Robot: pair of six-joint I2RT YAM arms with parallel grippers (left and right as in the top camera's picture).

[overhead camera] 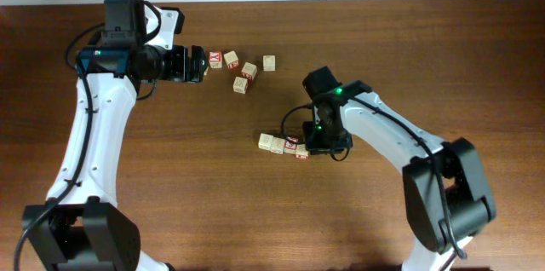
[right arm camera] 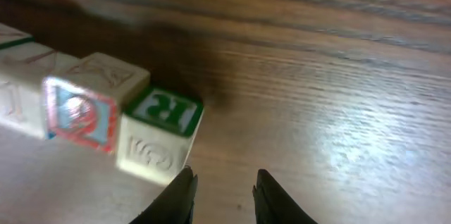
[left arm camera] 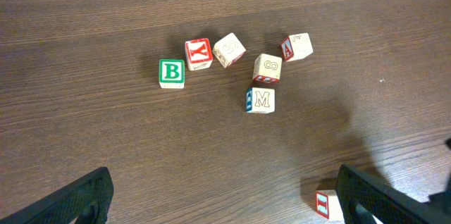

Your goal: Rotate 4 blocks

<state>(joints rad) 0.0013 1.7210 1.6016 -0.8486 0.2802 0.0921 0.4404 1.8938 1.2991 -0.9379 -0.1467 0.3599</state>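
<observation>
Six small pale wooden alphabet cubes (overhead camera: 249, 71), clustered loosely just ahead of the left gripper (overhead camera: 200, 64), each resting flat. Nearest the gripper: M-faced cube with a blue side (left arm camera: 261, 100). Just beyond it, cube with a red lower face (left arm camera: 268, 68). Left of that, plain pale cube (left arm camera: 229, 49), turned askew. Farthest right, red-trimmed cube (left arm camera: 296, 46).

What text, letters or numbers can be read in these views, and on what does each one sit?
"B": green-faced block
"Y": red-faced block
"M": blue-sided block
"8", sideways: red-trimmed block
"R", upside down: green-topped block
Too faint to read: pale block
</observation>
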